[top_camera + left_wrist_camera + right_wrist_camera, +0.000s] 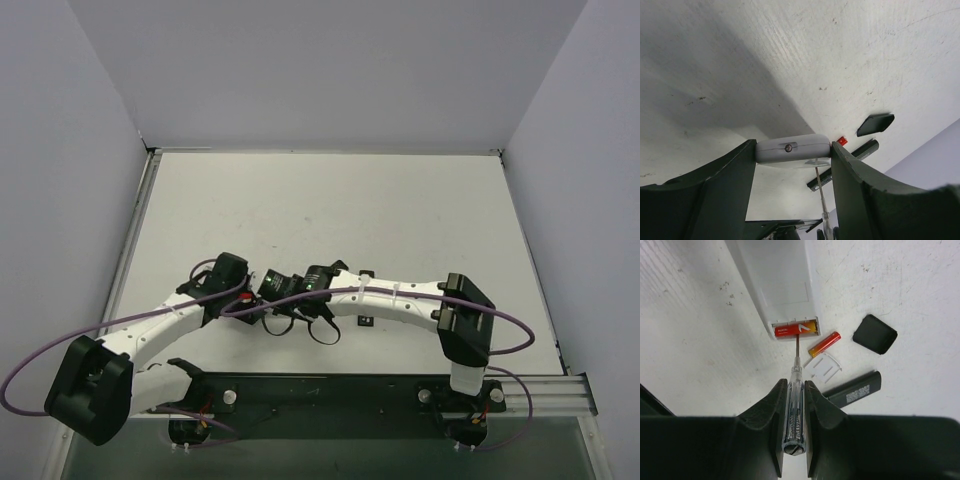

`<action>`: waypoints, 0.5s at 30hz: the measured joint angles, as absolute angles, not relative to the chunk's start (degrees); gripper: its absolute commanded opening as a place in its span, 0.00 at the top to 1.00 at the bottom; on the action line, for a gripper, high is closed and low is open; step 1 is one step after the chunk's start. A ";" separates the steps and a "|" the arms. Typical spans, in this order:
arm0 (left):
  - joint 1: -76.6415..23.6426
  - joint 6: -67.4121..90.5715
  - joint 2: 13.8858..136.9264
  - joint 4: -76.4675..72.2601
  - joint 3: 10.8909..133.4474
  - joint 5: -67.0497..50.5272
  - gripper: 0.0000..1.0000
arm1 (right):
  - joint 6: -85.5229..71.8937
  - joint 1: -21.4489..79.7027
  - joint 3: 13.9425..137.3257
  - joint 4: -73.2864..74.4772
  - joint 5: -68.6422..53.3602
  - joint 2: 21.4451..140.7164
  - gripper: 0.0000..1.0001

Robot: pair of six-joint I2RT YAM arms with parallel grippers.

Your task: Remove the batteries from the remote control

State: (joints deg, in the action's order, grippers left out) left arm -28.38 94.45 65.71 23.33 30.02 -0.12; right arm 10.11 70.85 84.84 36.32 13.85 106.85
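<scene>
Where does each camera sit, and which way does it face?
Top: high behind the arms, looking down on the table; left arm and right arm show.
Left wrist: looks low across the table; left gripper clamps the white remote.
Right wrist: looks down; right gripper holds a screwdriver at a battery.
Both wrists see the black cover.

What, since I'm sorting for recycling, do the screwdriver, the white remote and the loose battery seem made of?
The screwdriver has a clear, glossy plastic handle you can see through and a thin dark shaft, likely metal. The white remote looks like smooth matte moulded plastic, with faint panel seams. The loose battery has a glossy red-to-yellow wrapper, presumably over a metal can.
</scene>
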 measured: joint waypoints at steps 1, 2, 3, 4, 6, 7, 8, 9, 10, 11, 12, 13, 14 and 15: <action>-28.27 94.35 65.71 23.31 30.02 -0.19 1.00 | 9.43 70.41 82.21 33.32 13.39 105.10 1.00; -28.08 94.19 65.73 23.29 30.02 -0.40 1.00 | 8.97 69.95 80.82 31.81 12.91 104.05 1.00; -27.90 94.02 65.87 23.20 30.02 -0.64 1.00 | 8.47 69.30 79.11 29.71 12.03 102.80 1.00; -27.68 93.84 66.13 23.00 30.02 -0.86 1.00 | 8.03 68.53 77.54 27.77 11.00 101.62 1.00; -27.20 93.41 66.98 22.44 30.02 -1.28 1.00 | 7.18 66.87 75.02 24.14 8.75 99.77 1.00; -27.05 93.12 67.42 22.17 30.02 -1.39 1.00 | 6.79 66.02 73.76 22.06 7.64 98.94 1.00; -26.79 92.75 68.07 21.78 30.11 -1.56 1.00 | 6.35 65.28 72.47 20.12 6.59 98.15 1.00; -26.57 92.36 68.86 21.52 30.33 -1.67 1.00 | 5.96 64.88 71.31 18.46 5.72 97.36 1.00; -26.39 91.92 69.71 21.41 30.76 -1.83 1.00 | 5.52 64.07 70.00 16.69 4.99 96.60 1.00; -26.20 91.31 70.59 21.32 31.24 -1.98 1.00 | 5.08 63.59 68.71 15.14 4.40 95.81 1.00; -26.06 90.76 71.31 21.19 31.66 -2.11 1.00 | 4.58 63.11 67.46 13.74 3.68 94.96 1.00; -25.98 90.30 71.85 21.08 31.92 -2.26 1.00 | 4.19 62.65 66.28 12.53 3.03 94.15 1.00; -25.91 89.76 72.25 20.82 32.05 -2.52 1.00 | 3.79 62.30 65.17 11.40 2.42 93.38 1.00; -25.87 89.38 72.53 20.71 32.08 -2.87 1.00 | 3.29 62.17 64.10 10.26 1.87 92.68 1.00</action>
State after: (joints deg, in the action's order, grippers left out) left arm -25.87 89.38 72.53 20.71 32.08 -2.87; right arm 3.29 62.17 64.10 10.26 1.87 92.68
